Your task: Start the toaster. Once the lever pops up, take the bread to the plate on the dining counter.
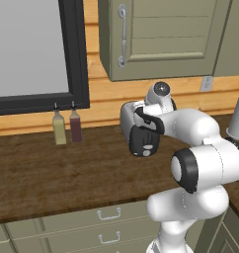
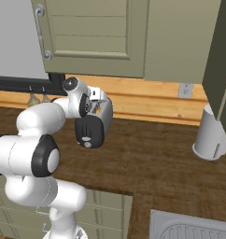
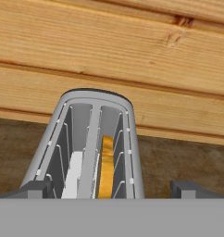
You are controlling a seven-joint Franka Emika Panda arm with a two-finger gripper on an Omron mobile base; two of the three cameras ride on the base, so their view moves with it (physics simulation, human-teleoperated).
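The silver-white toaster (image 1: pixel 127 118) (image 2: pixel 105 114) stands on the brown counter against the wooden wall. Its black end face (image 1: pixel 142 140) (image 2: pixel 89 130), with a pale round knob, points toward me. In the hand view I look down into the toaster's (image 3: pixel 132 152) two slots. The bread (image 3: pixel 107 164) stands in the right slot, golden edge up. The left slot holds a pale strip (image 3: pixel 74 176); I cannot tell what it is. My gripper (image 3: pixel 111 190) hovers open above the near end, one fingertip on each side of the toaster, holding nothing. The plate and the dining counter are out of view.
Two bottles, yellowish (image 1: pixel 59 129) and dark red (image 1: pixel 75 127), stand by the window frame to the left. A white cylinder (image 1: pixel 238 118) (image 2: pixel 210 135) sits at the right near a wall outlet (image 2: pixel 185 90). A cabinet (image 1: pixel 161 34) hangs overhead. A sink (image 2: pixel 194 228) lies front right.
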